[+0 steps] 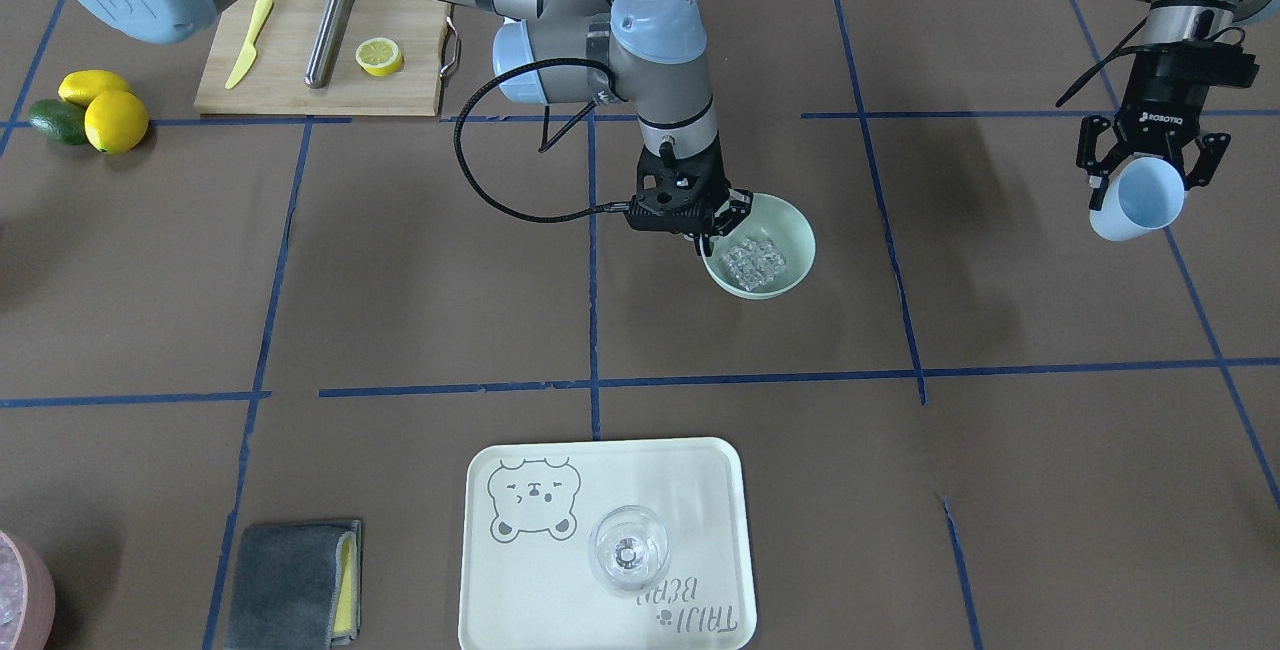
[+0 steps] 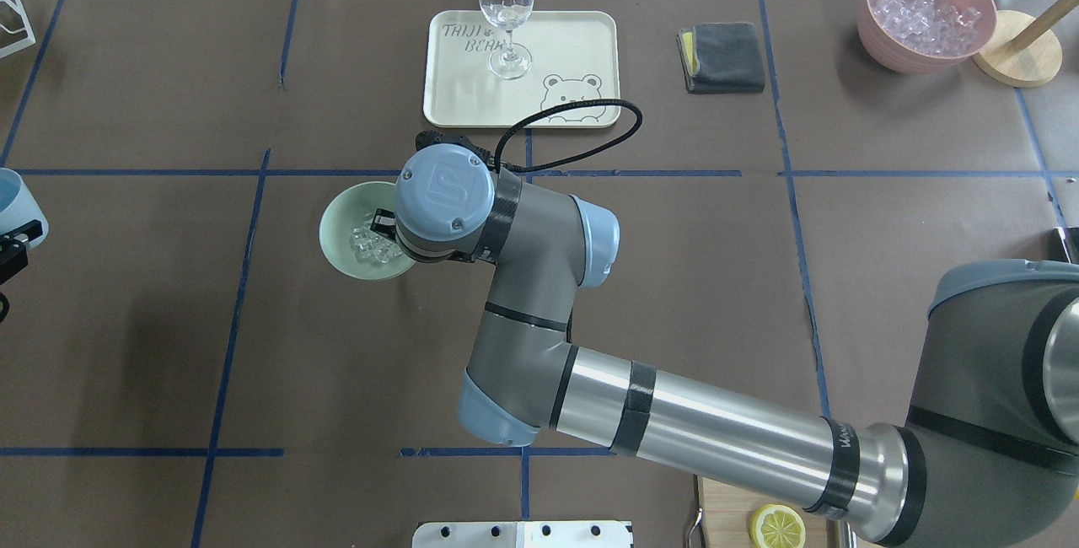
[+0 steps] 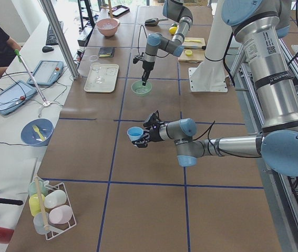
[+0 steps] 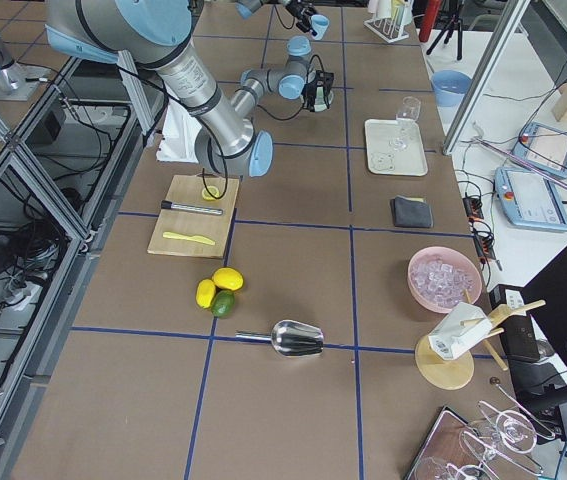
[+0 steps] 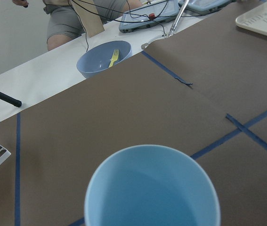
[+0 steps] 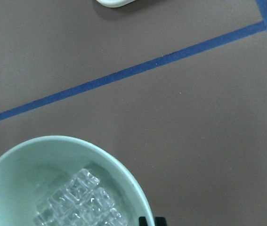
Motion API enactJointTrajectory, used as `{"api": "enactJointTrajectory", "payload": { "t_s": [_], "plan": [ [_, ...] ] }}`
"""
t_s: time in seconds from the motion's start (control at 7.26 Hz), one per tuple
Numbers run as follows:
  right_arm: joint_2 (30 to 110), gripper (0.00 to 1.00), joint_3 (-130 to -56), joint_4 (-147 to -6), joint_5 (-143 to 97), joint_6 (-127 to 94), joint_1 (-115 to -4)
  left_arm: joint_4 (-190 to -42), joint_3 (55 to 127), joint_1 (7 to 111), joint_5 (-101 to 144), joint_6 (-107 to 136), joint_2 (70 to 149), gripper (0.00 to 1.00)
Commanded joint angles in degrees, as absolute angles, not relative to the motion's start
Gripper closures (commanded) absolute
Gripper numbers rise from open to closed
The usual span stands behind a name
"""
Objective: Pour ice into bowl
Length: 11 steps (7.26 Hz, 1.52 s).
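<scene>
Clamps the right hand (image 1: 712, 230) onto the rim of the pale mint-green bowl (image 1: 795, 230), on the side toward the robot's right, fingers pinched across the edge; is held just above the brown worktop (image 1: 400, 280), near its middle; carries the ice (image 1: 755, 260) as a small heap of clear cubes on its floor; grasps a blue cup (image 1: 1140, 200) in the left hand (image 1: 1145, 165), raised off the worktop, well apart from the bowl; tips sideways, inside showing plain blue to the wrist camera.
</scene>
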<state>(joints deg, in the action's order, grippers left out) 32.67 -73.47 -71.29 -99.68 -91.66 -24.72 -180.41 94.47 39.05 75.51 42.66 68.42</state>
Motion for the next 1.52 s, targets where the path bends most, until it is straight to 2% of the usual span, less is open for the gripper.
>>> {"api": "enactJointTrajectory", "payload": {
  "t_s": [0.0, 0.28, 0.55, 0.83, 0.96, 1.1, 1.24, 1.38],
  "plan": [
    [37.67, 1.00, -80.99, -71.72, -102.74, -91.50, -27.15, -185.45, 90.71, 33.17, 69.58, 52.97, 68.55, 1.00],
    [46.01, 1.00, -89.43, -71.72, -107.11, -90.19, -31.18, -184.66, 87.04, 19.14, 51.77, 61.76, 71.61, 1.00],
    [52.62, 1.00, -95.69, -71.72, -107.49, -86.85, -32.43, -184.57, 83.51, 16.96, 45.46, 61.79, 73.12, 1.00],
    [54.40, 1.00, -96.94, -71.72, -108.45, -86.40, -33.31, -182.83, 83.15, 16.79, 43.35, 61.26, 73.47, 0.99],
    [54.75, 1.00, -97.64, -71.63, -108.54, -86.40, -33.40, -179.94, 83.14, 16.79, 42.63, 61.26, 74.69, 0.90],
    [54.76, 1.00, -97.65, -71.72, -108.54, -86.40, -33.40, -179.56, 83.23, 16.70, 42.80, 61.17, 74.88, 0.67],
    [54.93, 1.00, -97.65, -71.72, -108.46, -86.40, -33.49, -179.56, 83.15, 16.70, 42.80, 61.08, 74.88, 0.01],
    [55.37, 1.00, -97.73, -71.63, -108.54, -86.40, -33.49, -179.56, 83.14, 16.70, 42.80, 60.65, 74.88, 0.00]
  ]
}}
